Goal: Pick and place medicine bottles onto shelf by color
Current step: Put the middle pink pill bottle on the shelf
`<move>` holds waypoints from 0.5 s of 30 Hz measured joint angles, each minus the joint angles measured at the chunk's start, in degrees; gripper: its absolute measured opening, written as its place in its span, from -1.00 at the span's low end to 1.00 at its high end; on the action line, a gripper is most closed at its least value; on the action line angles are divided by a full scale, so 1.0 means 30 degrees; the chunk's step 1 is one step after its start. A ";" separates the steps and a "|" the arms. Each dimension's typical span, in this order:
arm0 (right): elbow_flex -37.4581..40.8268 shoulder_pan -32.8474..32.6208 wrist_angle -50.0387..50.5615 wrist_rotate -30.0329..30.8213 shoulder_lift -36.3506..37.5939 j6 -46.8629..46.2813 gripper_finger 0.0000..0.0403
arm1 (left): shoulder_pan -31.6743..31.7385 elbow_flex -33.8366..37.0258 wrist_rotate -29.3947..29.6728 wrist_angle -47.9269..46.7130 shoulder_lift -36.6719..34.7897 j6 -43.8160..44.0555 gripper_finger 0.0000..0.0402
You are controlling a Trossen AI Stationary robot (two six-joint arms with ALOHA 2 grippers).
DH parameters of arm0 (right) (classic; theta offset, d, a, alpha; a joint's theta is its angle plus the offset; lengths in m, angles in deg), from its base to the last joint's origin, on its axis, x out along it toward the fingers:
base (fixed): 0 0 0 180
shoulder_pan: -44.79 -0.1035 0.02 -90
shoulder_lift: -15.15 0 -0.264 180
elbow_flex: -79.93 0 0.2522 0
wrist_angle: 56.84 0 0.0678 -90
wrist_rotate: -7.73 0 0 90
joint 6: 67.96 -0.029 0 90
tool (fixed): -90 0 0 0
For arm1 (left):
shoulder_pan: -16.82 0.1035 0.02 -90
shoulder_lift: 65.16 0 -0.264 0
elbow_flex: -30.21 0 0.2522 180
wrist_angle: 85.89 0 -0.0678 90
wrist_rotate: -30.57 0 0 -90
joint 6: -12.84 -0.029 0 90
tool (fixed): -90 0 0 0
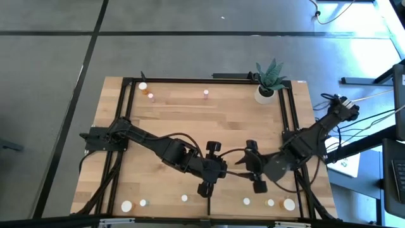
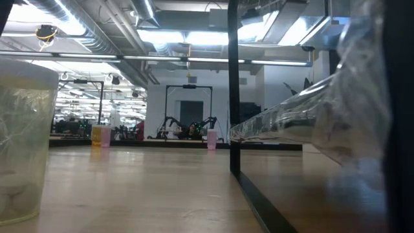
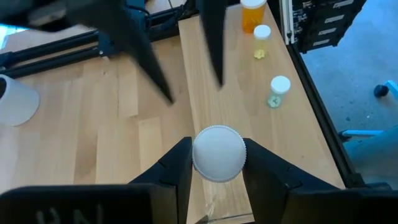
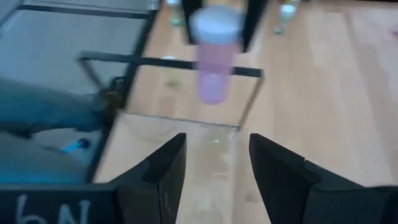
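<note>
My left hand (image 3: 217,158) is shut tight on a pink bottle (image 4: 213,74) with a white cap. I hold it up over the middle of the tabletop (image 1: 190,114), well away from the plant pot (image 1: 265,94). My right hand (image 4: 214,162) faces the bottle. Its fingers are a little apart and hold nothing. Other bottles (image 1: 184,198) stand along the edge farthest from the pot.
</note>
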 joint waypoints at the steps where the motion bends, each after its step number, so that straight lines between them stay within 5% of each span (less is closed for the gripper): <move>1: 0.0000 0.0128 -0.0048 0.0234 -0.0169 -0.0007 -0.12 | 0.0000 0.0000 -0.0007 0.0007 0.0000 0.0000 -0.45; 15: 0.0000 0.1405 -0.2023 -0.0877 -0.0838 0.0090 -0.12 | 0.0000 0.0007 -0.0015 -0.0019 0.0000 -0.0007 -0.45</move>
